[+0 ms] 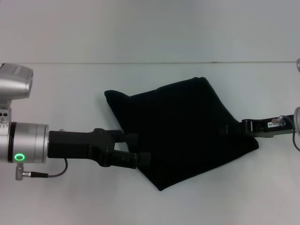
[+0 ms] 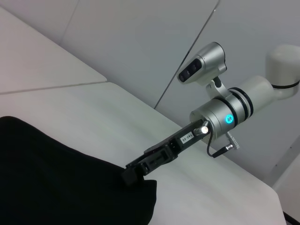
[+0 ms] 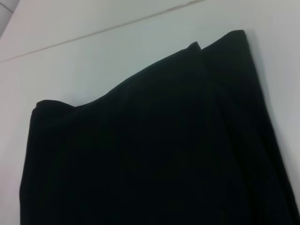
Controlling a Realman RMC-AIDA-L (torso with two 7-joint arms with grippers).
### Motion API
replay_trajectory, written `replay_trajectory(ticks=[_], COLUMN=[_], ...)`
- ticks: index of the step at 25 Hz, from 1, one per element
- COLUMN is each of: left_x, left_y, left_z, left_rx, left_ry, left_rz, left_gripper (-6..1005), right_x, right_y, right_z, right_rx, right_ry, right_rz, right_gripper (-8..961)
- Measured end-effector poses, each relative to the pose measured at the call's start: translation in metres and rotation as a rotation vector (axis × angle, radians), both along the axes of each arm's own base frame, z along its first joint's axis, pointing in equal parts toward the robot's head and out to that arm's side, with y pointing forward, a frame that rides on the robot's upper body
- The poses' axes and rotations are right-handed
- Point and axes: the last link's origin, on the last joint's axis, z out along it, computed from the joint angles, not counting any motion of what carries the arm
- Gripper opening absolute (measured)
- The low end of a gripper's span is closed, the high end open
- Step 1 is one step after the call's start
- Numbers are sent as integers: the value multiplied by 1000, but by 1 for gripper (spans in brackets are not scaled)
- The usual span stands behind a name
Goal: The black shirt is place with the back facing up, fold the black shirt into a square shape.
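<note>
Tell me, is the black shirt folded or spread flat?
Folded, but skewed, not square: the black shirt lies bunched in layers, both grippers at its edges.

Silver arms, black end effectors (image 1: 133, 157)

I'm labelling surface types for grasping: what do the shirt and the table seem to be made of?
Shirt: soft matte black fabric, probably knit cotton; it drapes and folds into layers with rounded edges. Table: smooth, hard, white, faintly sheened, likely laminate or painted board; unclear which.
</note>
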Motion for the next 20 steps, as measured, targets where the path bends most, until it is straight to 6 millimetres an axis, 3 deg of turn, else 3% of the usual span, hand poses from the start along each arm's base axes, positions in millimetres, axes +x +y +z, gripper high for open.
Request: replay_trajectory(ticks=[14, 20], left_x=[-1, -2], left_y=[-1, 0], left_z=[-2, -3], left_rx=[2, 7], left_ry=[3, 6], left_rz=[7, 14], left_gripper=[951, 951], right_x=[-4, -4], right_y=[0, 0], right_z=[-5, -9], right_rx=[14, 30], right_ry=[16, 19], right_rz=[13, 33], right_gripper=[603, 365])
